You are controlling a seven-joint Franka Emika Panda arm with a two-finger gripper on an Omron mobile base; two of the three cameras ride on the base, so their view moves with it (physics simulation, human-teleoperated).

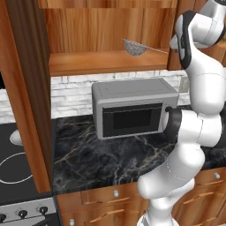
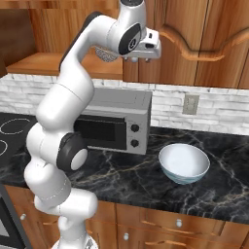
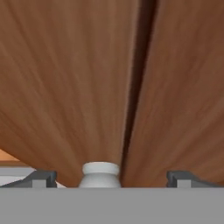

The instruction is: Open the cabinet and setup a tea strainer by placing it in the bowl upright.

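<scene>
With my hand (image 3: 107,177) spread wide, a knob (image 3: 100,174) sits between its fingertips at the cabinet (image 3: 65,87) doors. Inside, the strainer (image 1: 134,47) rests on the shelf (image 1: 101,62); the bowl (image 2: 184,163) stands on the table (image 2: 146,180).

A grey microwave (image 1: 132,112) stands on the black marble counter (image 2: 146,185) against a pale brick wall (image 2: 219,107).

I am in a home kitchen. A grey microwave (image 1: 132,109) stands mid-frame on a black marbled worktop (image 1: 101,163), against a white brick wall (image 2: 214,107) with a socket (image 2: 190,104). Reddish wooden cabinets (image 2: 194,44) run across the top, one open, its shelf (image 1: 106,62) holding a mesh strainer. A stove (image 1: 17,167) with dark knobs fills the lower left. Drawers (image 2: 180,223) with small round knobs line the bottom edge, and a white bowl (image 2: 184,163) sits right of the microwave.
</scene>
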